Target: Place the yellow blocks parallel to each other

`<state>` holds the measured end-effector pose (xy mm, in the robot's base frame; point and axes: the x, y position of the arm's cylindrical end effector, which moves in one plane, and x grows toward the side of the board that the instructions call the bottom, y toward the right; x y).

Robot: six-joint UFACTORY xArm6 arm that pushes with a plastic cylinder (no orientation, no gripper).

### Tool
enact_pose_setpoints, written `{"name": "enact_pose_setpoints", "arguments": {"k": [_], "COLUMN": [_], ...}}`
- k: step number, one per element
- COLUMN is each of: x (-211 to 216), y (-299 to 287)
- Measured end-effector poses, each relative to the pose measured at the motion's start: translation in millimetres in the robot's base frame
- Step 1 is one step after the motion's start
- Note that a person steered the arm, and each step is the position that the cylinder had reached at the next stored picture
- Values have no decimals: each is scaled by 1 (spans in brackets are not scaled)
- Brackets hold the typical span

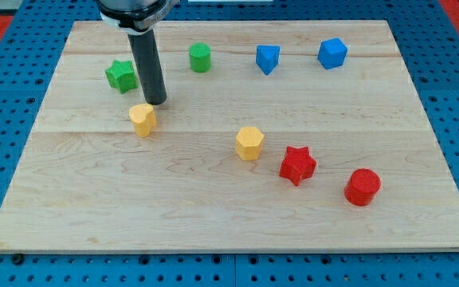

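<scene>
Two yellow blocks lie on the wooden board [94, 207]. One yellow block [143, 119], heart-like in shape, sits left of centre. The other, a yellow hexagon [249, 143], sits near the middle, lower and to the view's right. My tip [156, 102] is the lower end of a dark rod coming down from the view's top. It stands just above and slightly right of the left yellow block, very close to it or touching it. It is well left of the yellow hexagon.
A green star [121, 75] lies left of the rod and a green cylinder [200, 57] to its right. Two blue blocks [268, 59] [332, 53] sit along the top. A red star [297, 165] and a red cylinder [362, 186] lie at the lower right.
</scene>
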<state>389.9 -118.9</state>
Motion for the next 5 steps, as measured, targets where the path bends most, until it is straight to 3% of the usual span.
{"name": "enact_pose_setpoints", "arguments": {"k": [2,3,5], "x": [19,2,20], "y": [-46,-41,1]}}
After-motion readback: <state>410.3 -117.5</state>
